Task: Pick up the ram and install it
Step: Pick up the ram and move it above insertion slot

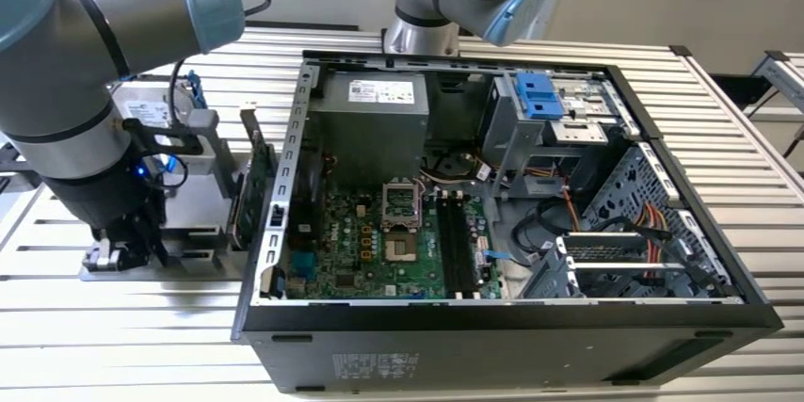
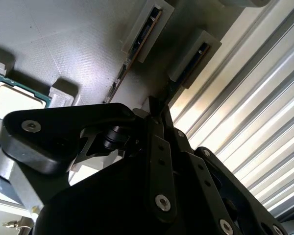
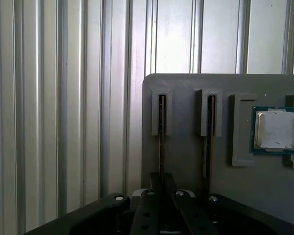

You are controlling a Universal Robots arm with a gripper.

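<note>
The ram [image 3: 161, 127] stands on edge in a slot of a grey holder plate [image 3: 186, 156], on the side nearest the plate's edge. The same ram [image 2: 193, 61] runs from its slot block down into my fingers in the second wrist view. My gripper [image 3: 161, 181] is lowered over it, jaws drawn close on either side, shut on the stick, which still sits in its slot. In the exterior view my gripper [image 1: 120, 253] is low over the plate at the exterior view's left, and the arm hides the ram there.
A second stick [image 3: 208, 132] stands in the neighbouring slot, with a processor chip [image 3: 276, 129] beyond it. The open computer case [image 1: 503, 195] lies beside the plate, its dark memory slots [image 1: 455, 242] by the processor socket. A green card [image 1: 260, 185] stands between plate and case.
</note>
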